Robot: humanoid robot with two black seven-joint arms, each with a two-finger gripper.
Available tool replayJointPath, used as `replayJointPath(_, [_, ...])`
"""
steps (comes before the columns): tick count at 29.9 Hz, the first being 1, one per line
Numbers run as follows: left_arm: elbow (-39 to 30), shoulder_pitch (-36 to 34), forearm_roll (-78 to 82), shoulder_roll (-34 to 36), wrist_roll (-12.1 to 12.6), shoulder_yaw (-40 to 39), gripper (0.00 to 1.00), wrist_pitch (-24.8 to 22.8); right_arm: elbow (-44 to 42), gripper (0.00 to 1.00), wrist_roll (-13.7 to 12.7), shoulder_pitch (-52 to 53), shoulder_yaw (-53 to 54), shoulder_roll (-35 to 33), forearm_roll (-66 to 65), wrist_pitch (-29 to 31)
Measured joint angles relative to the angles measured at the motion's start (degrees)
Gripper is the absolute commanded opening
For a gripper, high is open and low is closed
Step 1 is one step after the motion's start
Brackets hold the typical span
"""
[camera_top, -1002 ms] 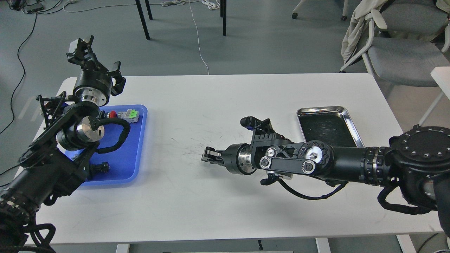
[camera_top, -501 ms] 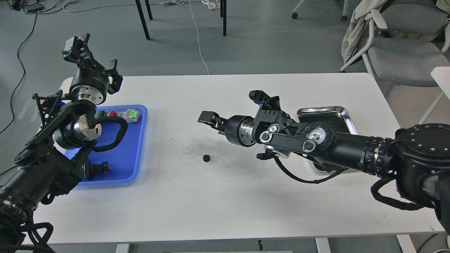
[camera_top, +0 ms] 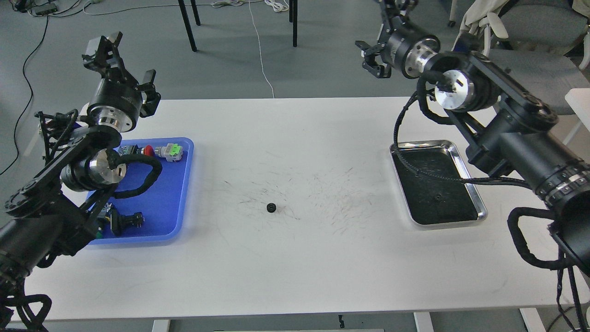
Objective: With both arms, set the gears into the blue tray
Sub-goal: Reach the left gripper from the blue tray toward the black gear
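One small black gear [camera_top: 271,207] lies alone on the white table [camera_top: 295,267], near its middle. In the steel tray [camera_top: 461,159] on the right, a tiny ring-like speck [camera_top: 437,197] looks like another gear. The blue tray [camera_top: 173,212] sits at the left, partly covered by my left arm. My left gripper [camera_top: 124,69] is raised above the tray's far left corner, open and empty. Past the table's far edge, high at the right, my right gripper [camera_top: 379,37] points away from the table, open with nothing in it.
The blue tray holds a red-capped push-button [camera_top: 147,150], a grey-and-green connector [camera_top: 171,151] and a black switch [camera_top: 126,220]. Chair legs [camera_top: 186,25] and cables [camera_top: 260,50] are on the floor behind; a grey chair [camera_top: 530,69] stands at the back right.
My right arm left the gear on the table's middle, then lifted and swung back to the right, uncovering the steel tray. The left arm has barely shifted.
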Motion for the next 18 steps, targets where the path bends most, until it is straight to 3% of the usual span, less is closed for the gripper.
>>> replayJointPath(7, [-11.46, -0.09, 14.27, 5.81, -0.02, 12.59, 0.99, -0.71, 1.49, 0.96, 0.61, -12.83, 16.48, -3.71, 3.0, 5.04])
replayJointPath(12, [-17.28, -0.26, 28.4, 9.33, 0.0, 21.92, 0.99, -2.51, 1.66, 0.96, 2.27, -19.52, 18.51, -3.7, 4.17, 8.7])
replayJointPath(18, [-18.26, 0.32, 50.85, 9.28, 0.61, 28.19, 0.99, -4.33, 1.68, 0.96, 3.37, -22.28, 18.54, -3.4, 4.22, 9.38])
